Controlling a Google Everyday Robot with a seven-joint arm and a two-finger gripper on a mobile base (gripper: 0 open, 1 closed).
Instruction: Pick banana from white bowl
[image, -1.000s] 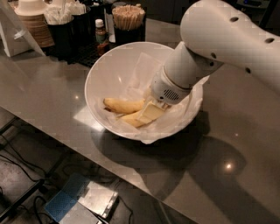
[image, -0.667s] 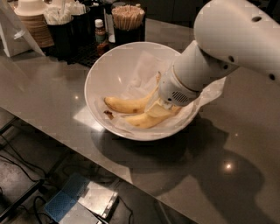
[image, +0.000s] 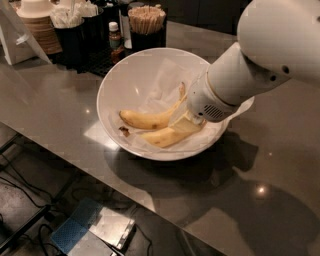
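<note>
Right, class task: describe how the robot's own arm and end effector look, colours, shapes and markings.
The arm is smooth glossy white: a large rounded shell narrowing to a cylindrical wrist with a small slotted vent and two dark holes. No cables show. The end effector, low in the white bowl at the banana, looks pale and semi-translucent.

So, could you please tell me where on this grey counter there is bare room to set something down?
Bare grey counter lies left of the wide white paper-lined bowl, with a broader stretch to its front-right. Crowded: the black holders of stirrers behind, and the bowl itself, where the gripper is at the straighter yellow banana.
</note>
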